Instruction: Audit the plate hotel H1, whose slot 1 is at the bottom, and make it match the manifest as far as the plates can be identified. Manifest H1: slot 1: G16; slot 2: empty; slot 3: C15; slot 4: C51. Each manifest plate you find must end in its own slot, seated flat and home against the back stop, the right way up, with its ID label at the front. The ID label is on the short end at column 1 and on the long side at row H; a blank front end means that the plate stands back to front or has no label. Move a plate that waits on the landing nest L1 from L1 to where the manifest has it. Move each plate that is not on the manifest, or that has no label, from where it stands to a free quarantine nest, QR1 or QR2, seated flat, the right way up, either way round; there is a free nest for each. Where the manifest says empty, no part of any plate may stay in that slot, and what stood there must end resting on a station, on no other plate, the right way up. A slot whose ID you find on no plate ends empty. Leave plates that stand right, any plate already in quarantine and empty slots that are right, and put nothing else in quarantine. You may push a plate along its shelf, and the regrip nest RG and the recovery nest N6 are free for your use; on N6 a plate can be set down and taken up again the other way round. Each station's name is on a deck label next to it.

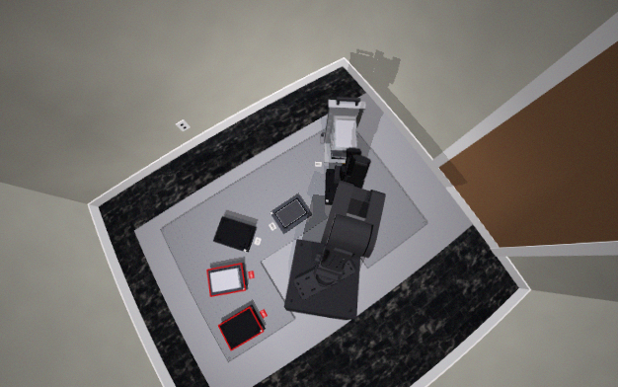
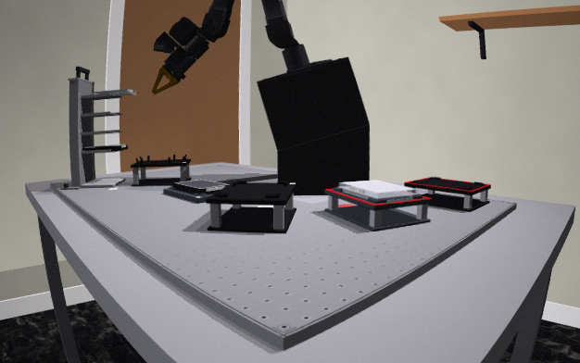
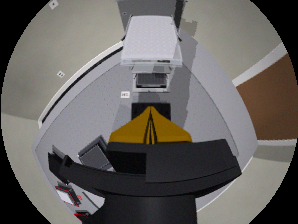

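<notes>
Plate hotel [image 2: 75, 130]: grey tower with a top handle, at the far left corner of the counter [image 2: 139, 259]. From the side its four shelves show only as thin edges; the lowest carries a dark slab, while the contents of the upper shelves cannot be made out. From above, only the pale top surface [image 1: 343, 130] is visible, and the slots below are hidden. No ID label is legible in any view.

Gripper [image 2: 163, 83]: yellow fingers pressed together to a point, clenched on nothing, hanging in the air near the front of the hotel's top shelf and apart from it. In the wrist view the closed fingers point toward the hotel front, where one dark slot opening shows beneath the pale top.

Arm [image 1: 351, 217]: in the top view, hides part of the counter between base and hotel.

Low nest with pins [image 2: 159, 166]: near the hotel, nothing visible on it.

Dark-framed plate [image 1: 291, 212]: lies flat mid-counter.

Black raised nest [image 2: 252, 194]: just beside that plate.

Red-edged nest [image 1: 226, 279]: holds a white plate.

Second red-edged nest [image 1: 240, 328]: dark top, well apart from the hotel.

Deck labels: too small to read.
</notes>
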{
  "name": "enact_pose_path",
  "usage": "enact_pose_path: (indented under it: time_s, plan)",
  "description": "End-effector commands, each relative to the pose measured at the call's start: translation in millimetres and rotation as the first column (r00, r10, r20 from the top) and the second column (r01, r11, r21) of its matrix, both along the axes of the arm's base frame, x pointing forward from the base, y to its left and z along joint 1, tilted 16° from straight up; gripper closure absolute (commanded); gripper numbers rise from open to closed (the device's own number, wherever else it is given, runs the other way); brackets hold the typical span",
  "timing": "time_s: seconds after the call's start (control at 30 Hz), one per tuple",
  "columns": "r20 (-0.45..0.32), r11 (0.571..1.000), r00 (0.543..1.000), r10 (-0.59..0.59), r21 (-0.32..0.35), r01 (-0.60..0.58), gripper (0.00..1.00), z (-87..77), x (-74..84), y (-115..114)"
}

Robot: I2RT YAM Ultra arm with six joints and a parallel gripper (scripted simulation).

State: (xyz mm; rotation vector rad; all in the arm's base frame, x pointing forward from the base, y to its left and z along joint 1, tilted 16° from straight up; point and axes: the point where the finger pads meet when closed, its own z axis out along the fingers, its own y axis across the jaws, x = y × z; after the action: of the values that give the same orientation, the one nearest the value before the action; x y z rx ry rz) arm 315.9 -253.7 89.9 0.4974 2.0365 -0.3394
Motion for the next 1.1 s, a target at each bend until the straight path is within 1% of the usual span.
enact_pose_path:
  time_s: [0.0, 1.07]
  plan:
    - [0.014, 1.0, 1.0, -0.001, -0.013, 0.001, 1.0, 7.7, 3.8, -3.4]
    - [0.014, 1.0, 1.0, -0.001, -0.013, 0.001, 1.0, 13.2, 19.6, -11.9]
